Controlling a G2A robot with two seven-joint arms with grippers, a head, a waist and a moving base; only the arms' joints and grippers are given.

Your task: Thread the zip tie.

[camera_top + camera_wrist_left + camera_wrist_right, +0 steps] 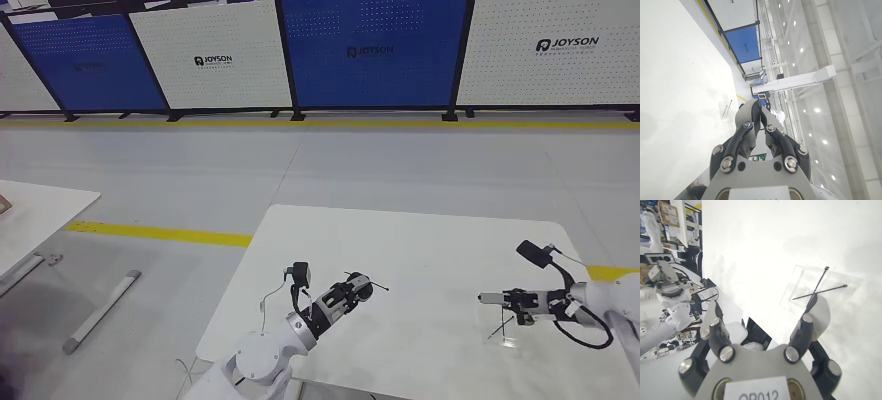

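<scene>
Lying crossed on a clear sheet are two spare ties. The right gripper hangs close by the sheet, its fingers spread wide and holding nothing. Well left of the sheet, the left gripper is pinched closed on a zip tie.

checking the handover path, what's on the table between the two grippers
Nothing: in the top view the white table is bare between the left gripper, shut on a zip tie, and the open right gripper.
</scene>
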